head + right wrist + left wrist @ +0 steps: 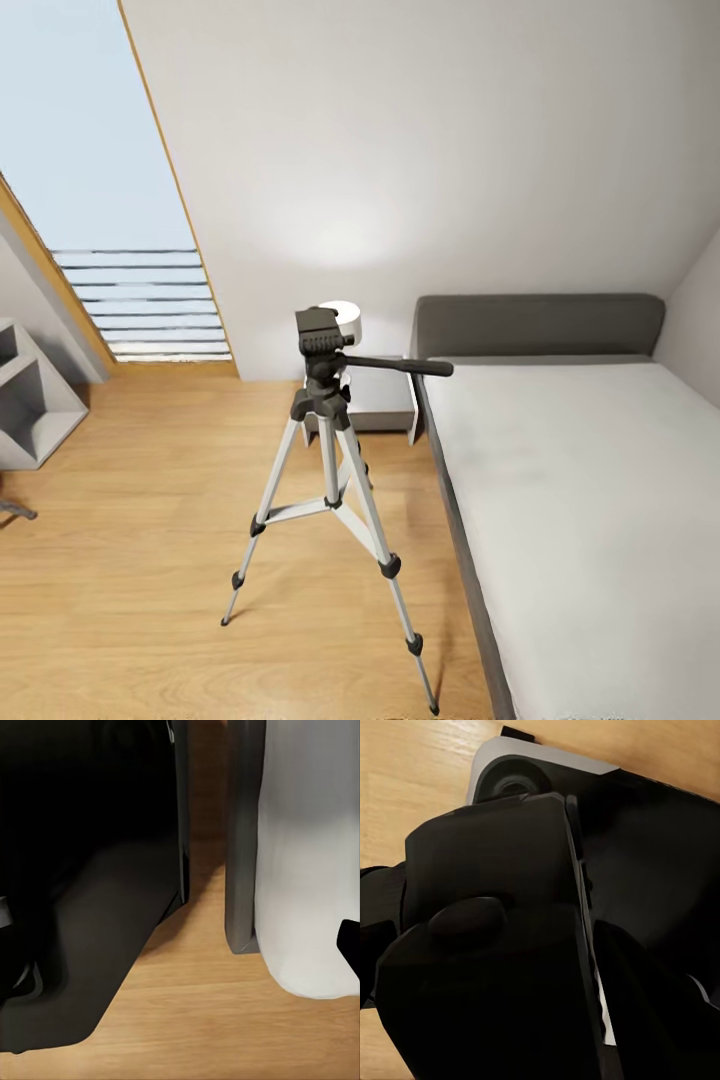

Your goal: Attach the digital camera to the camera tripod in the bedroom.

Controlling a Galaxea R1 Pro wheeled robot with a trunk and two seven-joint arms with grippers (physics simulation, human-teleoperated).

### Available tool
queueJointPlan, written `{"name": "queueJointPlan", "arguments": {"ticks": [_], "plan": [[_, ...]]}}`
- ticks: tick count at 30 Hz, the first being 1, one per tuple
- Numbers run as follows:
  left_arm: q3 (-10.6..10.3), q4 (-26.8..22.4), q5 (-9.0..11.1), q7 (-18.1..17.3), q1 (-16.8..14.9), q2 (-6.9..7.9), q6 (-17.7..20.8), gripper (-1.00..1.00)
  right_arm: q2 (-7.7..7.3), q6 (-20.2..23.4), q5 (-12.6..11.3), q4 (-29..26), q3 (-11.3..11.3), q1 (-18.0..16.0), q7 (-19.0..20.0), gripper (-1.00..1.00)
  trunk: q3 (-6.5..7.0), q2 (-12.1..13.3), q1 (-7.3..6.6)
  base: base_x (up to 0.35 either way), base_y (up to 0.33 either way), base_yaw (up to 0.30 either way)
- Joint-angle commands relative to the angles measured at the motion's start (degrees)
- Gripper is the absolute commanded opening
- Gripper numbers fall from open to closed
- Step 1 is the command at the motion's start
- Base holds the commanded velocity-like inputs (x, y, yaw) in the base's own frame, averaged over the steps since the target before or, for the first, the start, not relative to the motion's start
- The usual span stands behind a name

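1. Black bulk up close in the left wrist view: a rounded dark body with a low oval bump, likely the camera [487,945] sitting right against the left pincer. Too dark and near to be sure, and I cannot tell whether the fingers are open or clamped.
2. Right wrist view: dark robot casing beside wood floor [202,1012], with the grey bed frame [240,870] and white mattress [300,870] just beyond. A black fingertip [349,945] pokes in at the edge; pincer state cannot be told.
3. Tripod [330,470] stands upright on the floor just beside the bed [580,480], silver legs spread, head plate bare, handle pointing toward the bed.
4. Behind it, a small white nightstand [385,400] against the wall; skylight [100,180] further off.
5. Judgement: approach step. Next move calls for raising the camera into the head view and lowering it squarely onto the plate.
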Motion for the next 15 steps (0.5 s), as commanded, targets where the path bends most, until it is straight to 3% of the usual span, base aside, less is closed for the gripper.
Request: {"name": "queueJointPlan", "arguments": {"ticks": [1, 15], "plan": [[-0.5, 0.1, 0.5, -0.3, 0.0, 0.0, -0.1, -1.0, -0.04, -0.4, 0.6, 0.2, -0.5, -0.1, 0.1, 1.0, -0.19, -0.1, 0.02, 0.0, 0.0, 0.0], [-0.4, 0.1, 0.5, -0.3, 0.0, -0.04, -0.1, -1.0, -0.01, -0.4, 0.6, 0.2, -0.5, -0.1, 0.1, 1.0, -0.79, -0.1, 0.02, 0.0, 0.0, 0.0]]}}
